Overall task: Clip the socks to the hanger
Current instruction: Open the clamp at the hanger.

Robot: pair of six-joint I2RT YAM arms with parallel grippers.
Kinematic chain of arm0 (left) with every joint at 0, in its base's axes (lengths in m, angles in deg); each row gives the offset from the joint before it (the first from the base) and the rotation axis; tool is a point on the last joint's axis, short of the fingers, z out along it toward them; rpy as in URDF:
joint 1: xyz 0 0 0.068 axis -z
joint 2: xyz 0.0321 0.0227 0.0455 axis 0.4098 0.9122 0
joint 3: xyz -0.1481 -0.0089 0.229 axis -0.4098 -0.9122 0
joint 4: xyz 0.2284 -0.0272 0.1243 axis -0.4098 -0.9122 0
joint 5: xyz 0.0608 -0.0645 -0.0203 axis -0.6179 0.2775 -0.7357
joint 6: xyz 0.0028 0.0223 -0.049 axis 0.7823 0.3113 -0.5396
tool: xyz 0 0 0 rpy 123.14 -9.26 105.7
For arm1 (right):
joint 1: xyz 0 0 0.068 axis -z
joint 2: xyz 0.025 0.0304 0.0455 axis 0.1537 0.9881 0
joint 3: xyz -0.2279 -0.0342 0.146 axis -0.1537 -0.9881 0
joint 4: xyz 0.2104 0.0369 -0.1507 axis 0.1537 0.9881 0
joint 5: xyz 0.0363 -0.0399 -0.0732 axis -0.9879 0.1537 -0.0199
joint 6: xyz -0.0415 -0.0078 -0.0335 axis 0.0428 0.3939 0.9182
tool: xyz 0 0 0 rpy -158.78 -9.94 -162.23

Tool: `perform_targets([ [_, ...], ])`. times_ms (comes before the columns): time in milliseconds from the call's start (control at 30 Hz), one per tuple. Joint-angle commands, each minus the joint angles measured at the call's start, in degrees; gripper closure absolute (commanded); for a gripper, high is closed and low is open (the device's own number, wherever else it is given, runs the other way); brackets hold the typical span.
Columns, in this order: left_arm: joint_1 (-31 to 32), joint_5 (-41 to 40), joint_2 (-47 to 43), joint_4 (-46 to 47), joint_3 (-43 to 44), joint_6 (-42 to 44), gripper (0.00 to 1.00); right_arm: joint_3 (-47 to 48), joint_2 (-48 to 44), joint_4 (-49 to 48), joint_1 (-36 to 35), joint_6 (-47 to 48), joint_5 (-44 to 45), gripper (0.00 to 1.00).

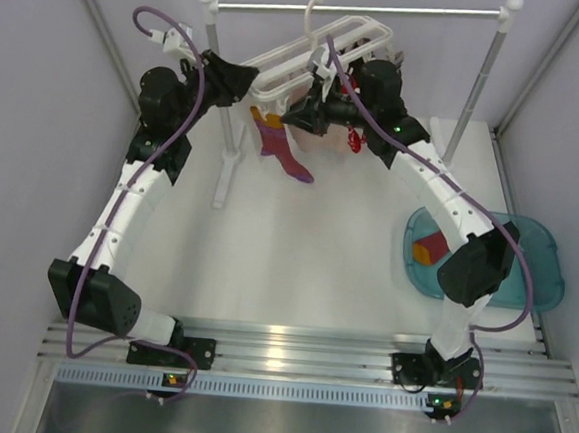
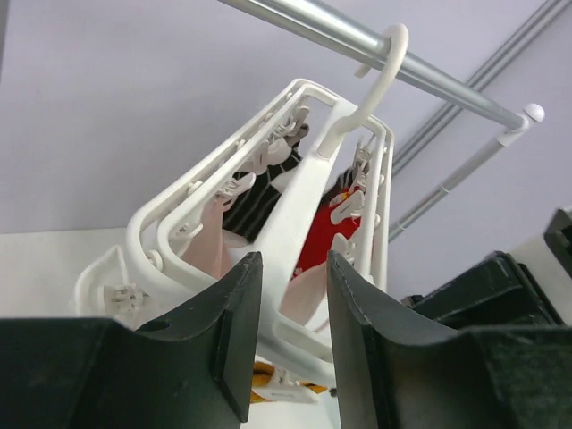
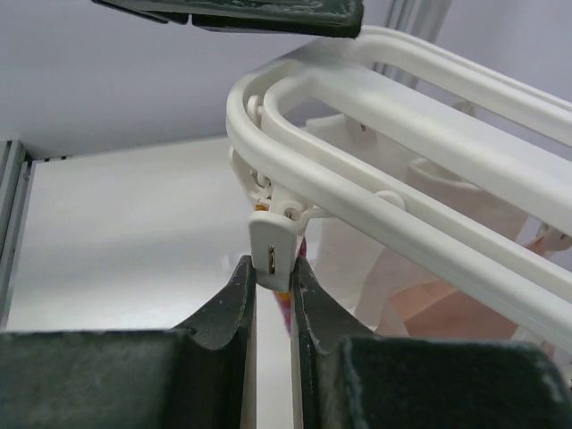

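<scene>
hanger has one small white clip pinched by the right gripper, fingers nearly shut on it, while the left gripper is closed partway around the frame's near rim. the left wrist view shows the red sock and striped sock clipped inside. from above, a purple sock hangs at upper centre below the silver rail, with a teal tray at right.

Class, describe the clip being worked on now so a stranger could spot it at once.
Find the silver rail, then the white hanger hooked on it. At the hanger's rounded end, it is the one clip pinched by the right end effector.
</scene>
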Motion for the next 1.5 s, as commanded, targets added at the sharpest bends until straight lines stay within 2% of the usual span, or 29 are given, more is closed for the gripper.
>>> perform_targets([
  [0,-1.67,2.66,1.19,4.08,2.95,0.44,0.60,4.91,1.64,-1.60,-1.94,-1.82,-2.02,1.00],
  [167,-1.95,12.08,-3.28,8.47,-2.67,1.66,0.56,9.92,5.24,2.95,-1.94,-2.00,-0.62,1.00],
  [367,-1.77,20.17,-10.67,7.25,-9.60,2.28,0.50,13.62,7.53,6.75,-1.50,-0.94,0.35,1.00],
  [533,-0.19,18.34,-11.64,5.14,-12.70,3.25,0.50,13.19,7.71,5.96,-1.32,-1.82,0.70,1.00],
  [800,4.46,11.32,-7.34,0.66,-8.31,9.13,0.45,13.01,7.10,5.79,-1.32,-2.44,-0.09,1.00],
  [967,6.14,2.02,-4.88,-1.62,-4.80,11.42,0.41,11.26,5.96,5.44,-1.41,-2.09,-0.18,1.00],
  [1133,6.14,-3.36,-3.12,-3.47,-1.98,13.17,0.37,10.20,5.16,5.61,-1.23,-1.47,-0.44,1.00],
  [1467,6.05,-2.32,-0.75,-2.77,0.75,12.92,0.34,9.05,4.46,5.17,-1.23,-1.20,-1.67,1.00],
])
